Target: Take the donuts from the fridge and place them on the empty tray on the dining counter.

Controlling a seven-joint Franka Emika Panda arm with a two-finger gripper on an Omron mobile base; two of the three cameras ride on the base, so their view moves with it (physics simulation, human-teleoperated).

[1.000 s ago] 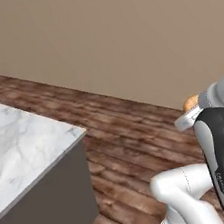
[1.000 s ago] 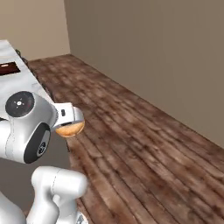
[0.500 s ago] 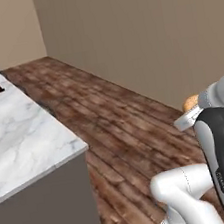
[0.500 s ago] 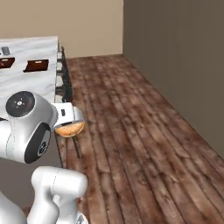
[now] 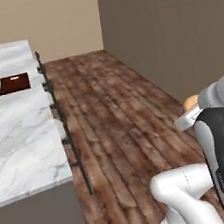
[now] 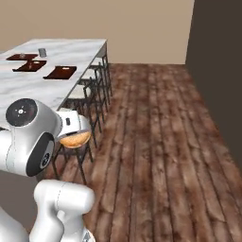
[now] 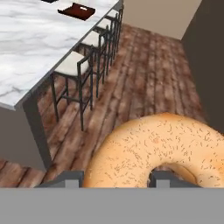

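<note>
My gripper [image 7: 116, 180] is shut on an orange-tan flecked donut [image 7: 162, 148], which looms large in the hand view between the two finger tips. From the right base view the same donut [image 6: 74, 139] hangs under the white hand, beside the stools. It peeks out behind the arm in the left base view as an orange edge [image 5: 190, 103]. The marble dining counter [image 6: 28, 87] stretches away at the left. A dark reddish-brown tray [image 6: 60, 72] lies on it, bare, also seen as the tray [image 5: 14, 83] and the tray [image 7: 76, 11]. The fridge is out of view.
Two more dark trays [image 6: 29, 65] and a small grey cup [image 6: 42, 52] sit farther back on the counter. Dark-framed stools [image 7: 74, 65] line its right edge. Wooden floor [image 6: 160, 142] spreads to the right, bounded by a dark wall [image 5: 173, 29].
The whole picture has swung as the base turned; the counter's long side, its trays and stools have come into view. The donut stays in the gripper.
</note>
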